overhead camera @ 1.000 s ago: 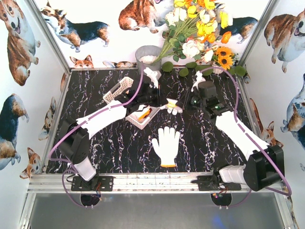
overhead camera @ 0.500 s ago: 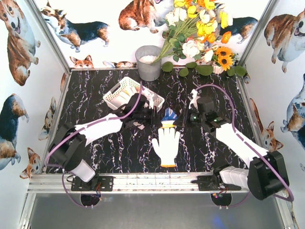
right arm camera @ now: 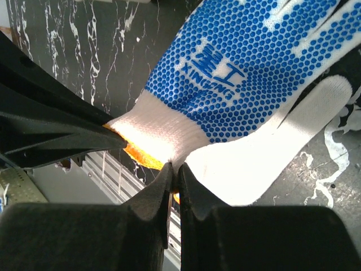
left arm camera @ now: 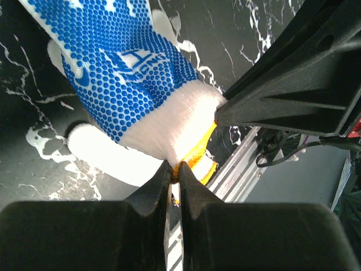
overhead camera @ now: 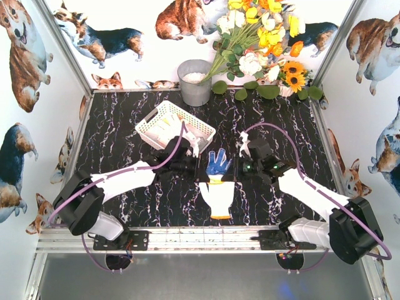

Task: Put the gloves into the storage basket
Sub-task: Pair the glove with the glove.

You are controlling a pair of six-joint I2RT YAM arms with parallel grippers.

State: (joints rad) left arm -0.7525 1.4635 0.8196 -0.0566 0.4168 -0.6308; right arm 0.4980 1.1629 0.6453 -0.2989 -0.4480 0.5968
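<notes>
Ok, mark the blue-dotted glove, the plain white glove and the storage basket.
blue-dotted glove (overhead camera: 218, 164), top external view, on its dotted palm.
plain white glove (overhead camera: 217, 199), top external view, on the middle of its hand part.
storage basket (overhead camera: 150, 137), top external view, on its near-left lattice wall.

Left arm (overhead camera: 125, 179): stretched low from the base, forearm angled right toward mid-table.
Left gripper (left arm camera: 174, 167): jaws pressed together, cuff of the blue-dotted glove (left arm camera: 113, 73) pinched at the tips.
Right arm (overhead camera: 309, 190): stretched low, forearm angled left.
Right gripper (right arm camera: 172, 169): jaws pressed together, same cuff pinched from the opposite side.
Grippers: tips faced toward each other.
</notes>
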